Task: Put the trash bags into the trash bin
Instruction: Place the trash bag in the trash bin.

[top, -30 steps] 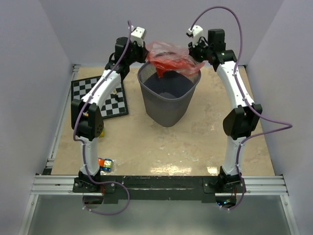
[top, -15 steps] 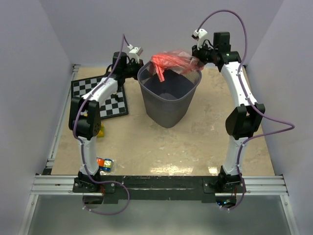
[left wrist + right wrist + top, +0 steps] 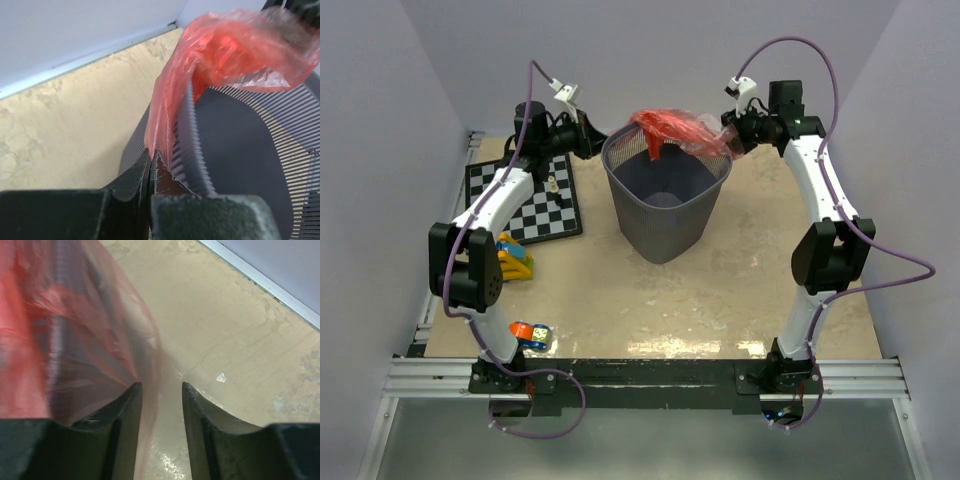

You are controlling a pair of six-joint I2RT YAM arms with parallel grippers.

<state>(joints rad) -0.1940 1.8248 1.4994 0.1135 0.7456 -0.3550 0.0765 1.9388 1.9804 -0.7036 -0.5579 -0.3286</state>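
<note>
- Trash bag (image 3: pixel 670 126) is draped over the far rim of the trash bin (image 3: pixel 665 215), pinched by the closed left fingers (image 3: pixel 134 182).
- Right fingers (image 3: pixel 125 412) are parted, film loose between.
- Best released once it's lowered inside, imo.

The right gripper (image 3: pixel 160 386) now has its jaws parted, and the film of the trash bag (image 3: pixel 670 127) lies loose between them. The left gripper (image 3: pixel 151 156) has moved toward the front of the table. The bag now sags onto the trash bin (image 3: pixel 665 225) rim just ahead of its fingertips.
</note>
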